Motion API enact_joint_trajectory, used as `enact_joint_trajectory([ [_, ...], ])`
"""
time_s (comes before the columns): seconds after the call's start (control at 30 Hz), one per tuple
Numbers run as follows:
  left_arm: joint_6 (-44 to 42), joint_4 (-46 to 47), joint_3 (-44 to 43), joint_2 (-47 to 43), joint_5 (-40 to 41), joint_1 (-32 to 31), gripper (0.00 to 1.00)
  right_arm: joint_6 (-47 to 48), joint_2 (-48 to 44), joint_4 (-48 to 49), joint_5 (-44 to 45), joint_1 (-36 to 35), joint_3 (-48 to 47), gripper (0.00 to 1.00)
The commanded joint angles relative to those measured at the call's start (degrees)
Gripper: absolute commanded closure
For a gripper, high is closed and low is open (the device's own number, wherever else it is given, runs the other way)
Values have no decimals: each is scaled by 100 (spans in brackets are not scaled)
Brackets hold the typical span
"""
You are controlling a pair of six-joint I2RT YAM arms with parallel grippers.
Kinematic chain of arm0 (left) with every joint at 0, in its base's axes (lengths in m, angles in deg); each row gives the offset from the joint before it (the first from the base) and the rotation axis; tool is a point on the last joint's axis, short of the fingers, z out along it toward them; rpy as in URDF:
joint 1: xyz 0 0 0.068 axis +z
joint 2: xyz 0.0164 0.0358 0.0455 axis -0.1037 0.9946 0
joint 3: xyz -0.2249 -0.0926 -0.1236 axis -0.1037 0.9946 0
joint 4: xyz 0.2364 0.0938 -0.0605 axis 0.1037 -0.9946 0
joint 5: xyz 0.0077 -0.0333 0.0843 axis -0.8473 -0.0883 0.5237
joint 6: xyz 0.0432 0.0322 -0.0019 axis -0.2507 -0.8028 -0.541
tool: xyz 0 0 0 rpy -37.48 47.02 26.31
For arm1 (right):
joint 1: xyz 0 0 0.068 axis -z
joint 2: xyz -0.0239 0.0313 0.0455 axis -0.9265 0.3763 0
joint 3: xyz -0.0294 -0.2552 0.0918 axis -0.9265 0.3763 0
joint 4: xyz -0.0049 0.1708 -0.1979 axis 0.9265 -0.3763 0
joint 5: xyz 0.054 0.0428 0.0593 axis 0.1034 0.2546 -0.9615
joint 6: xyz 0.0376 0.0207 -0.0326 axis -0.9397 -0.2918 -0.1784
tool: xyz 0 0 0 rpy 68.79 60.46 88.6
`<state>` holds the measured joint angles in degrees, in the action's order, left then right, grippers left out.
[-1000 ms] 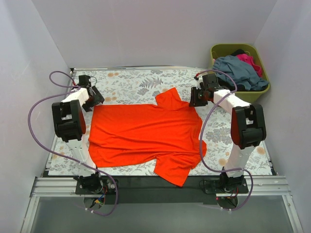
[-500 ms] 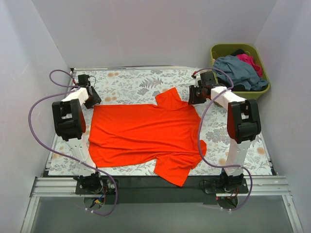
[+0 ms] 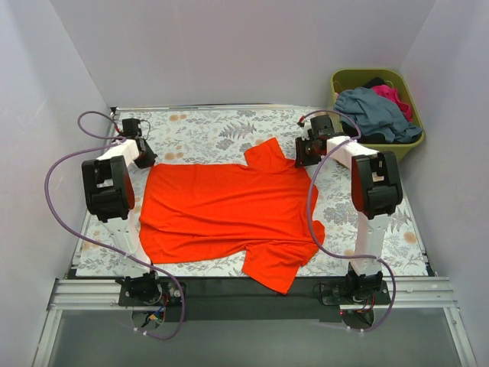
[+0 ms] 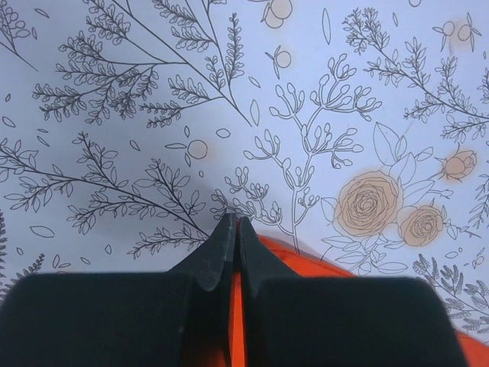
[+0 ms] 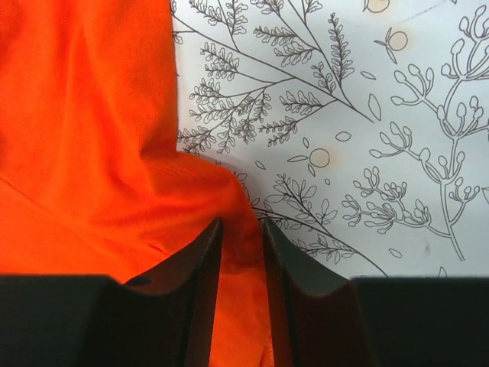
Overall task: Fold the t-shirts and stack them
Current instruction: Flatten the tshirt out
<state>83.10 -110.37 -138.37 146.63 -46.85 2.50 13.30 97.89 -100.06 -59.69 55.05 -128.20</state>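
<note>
Right arm (image 3: 374, 183): elbow has shifted left and slightly away from the bases compared with a second ago, and the right hand (image 3: 307, 151) has edged the same way. Left arm (image 3: 108, 187): almost unchanged, with only a small shift away from the bases at the left hand (image 3: 144, 155).

Orange-red t-shirt (image 3: 229, 208): lies spread flat on the floral bench (image 3: 206, 128), lengthwise from left to right. One sleeve points to the far side, the other hangs towards the near edge. The outline matches the earlier frames.

Left hand: sits at the shirt's far left corner. In the wrist view the fingers (image 4: 216, 251) are clenched almost together, with a thin strip of orange cloth pinched between them.

Right hand: sits at the far right corner, just beside the far sleeve. Its fingers (image 5: 200, 275) are closing on a raised fold of the orange cloth, which fills the narrow gap.

Basket (image 3: 343, 78): olive green, off the bench's far right corner. It holds a grey-blue t-shirt (image 3: 376, 112), a magenta t-shirt (image 3: 392, 95) and a dark t-shirt (image 3: 374, 82), all crumpled and none moved.
</note>
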Motion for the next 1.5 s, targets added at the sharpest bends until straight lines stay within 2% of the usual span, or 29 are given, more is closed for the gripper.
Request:
enact_joint_trajectory([
  [0.0, 1, -372, 258, 363, -232, -36, 100, 123, 138, 29, 75, -17, -128, 74],
  [0.03, 18, -381, 206, 371, -223, -36, 100, 123, 147, 20, 92, -25, -155, 81],
  [0.17, 123, -390, -66, 512, -136, -45, 100, 123, 209, 29, 311, 10, -418, 98],
  [0.47, 387, -608, -1619, 1600, -293, -36, 100, 0, 683, 28, 892, 326, -1595, 99],
  [0.73, 519, -741, -2422, 2094, -715, -45, 100, 96, 1175, 37, 866, 396, -2290, 99],
  [1.47, 528, -645, -1342, 627, -654, -1, 100, 158, 16, 46, 629, 396, -1413, 99],
])
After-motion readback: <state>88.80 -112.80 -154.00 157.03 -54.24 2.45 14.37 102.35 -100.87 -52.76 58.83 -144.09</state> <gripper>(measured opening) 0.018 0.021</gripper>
